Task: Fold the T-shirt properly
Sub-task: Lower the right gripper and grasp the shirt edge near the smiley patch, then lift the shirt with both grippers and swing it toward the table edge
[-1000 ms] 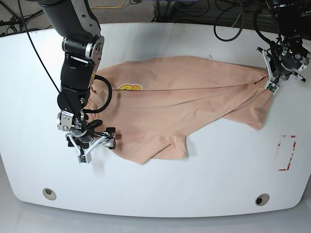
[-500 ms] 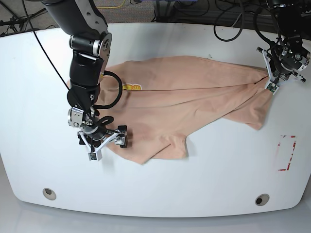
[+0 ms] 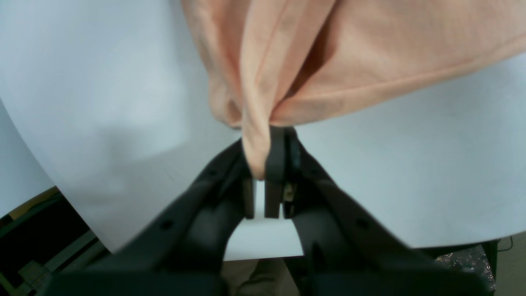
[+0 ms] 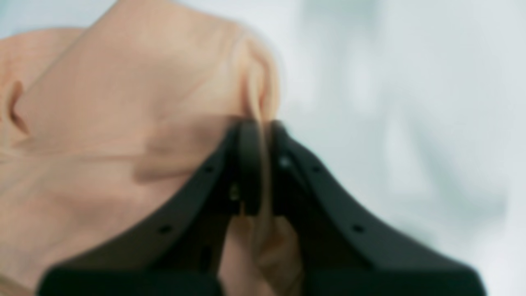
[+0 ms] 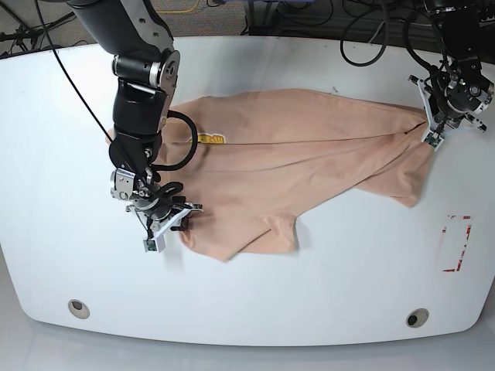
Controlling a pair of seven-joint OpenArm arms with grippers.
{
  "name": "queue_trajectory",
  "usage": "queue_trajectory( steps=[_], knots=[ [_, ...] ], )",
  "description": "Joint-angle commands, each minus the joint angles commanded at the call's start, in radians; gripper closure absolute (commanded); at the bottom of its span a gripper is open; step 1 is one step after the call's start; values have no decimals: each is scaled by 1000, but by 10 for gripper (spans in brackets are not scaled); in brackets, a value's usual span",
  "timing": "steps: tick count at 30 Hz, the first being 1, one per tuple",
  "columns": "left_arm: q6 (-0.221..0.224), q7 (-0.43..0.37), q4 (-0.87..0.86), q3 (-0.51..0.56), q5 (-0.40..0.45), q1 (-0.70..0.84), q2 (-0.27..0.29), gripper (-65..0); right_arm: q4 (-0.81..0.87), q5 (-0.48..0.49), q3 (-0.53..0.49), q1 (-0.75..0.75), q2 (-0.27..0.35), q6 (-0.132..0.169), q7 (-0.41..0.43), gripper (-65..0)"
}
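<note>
Base view shows the T-shirt [image 5: 309,166] spread rumpled across the white table [image 5: 325,286], pinned at opposite ends. The left gripper [image 3: 263,181] is clamped on a bunched edge, the right gripper [image 4: 263,164] pinches a fold, likely so both can stretch the cloth flat for folding.

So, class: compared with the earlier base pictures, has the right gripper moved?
Yes. The right gripper has shifted toward the T-shirt, away from the table's near-left edge, and its jaws, earlier spread, are now shut on the shirt's edge.
</note>
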Motion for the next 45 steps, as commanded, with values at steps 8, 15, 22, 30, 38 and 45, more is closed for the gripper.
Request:
queue_trajectory(
  steps=[8, 15, 22, 30, 38, 45],
  knots=[
    [0, 0, 0, 0, -3, 0, 0, 0, 55, 5, 0, -32, 2, 0, -48, 0],
    [0, 0, 9, 2, -5, -5, 0, 0, 281, 3, 2, -104, -35, 0, -157, 0],
    [0, 0, 95, 3, -5, -21, 34, 0, 517, 2, 0, -153, -57, 0, -293, 0],
    [0, 5, 138, 3, -3, -98, 41, 0, 690, 6, -12, -140, -55, 2, -434, 0],
    [0, 5, 146, 3, 0, -199, 35, 0, 807, 8, -143, -109, 29, 2, -503, 0],
    [0, 5, 146, 3, 0, -318, 38, 0, 836, 6, -184, -18, 80, 2, -529, 0]
  ],
)
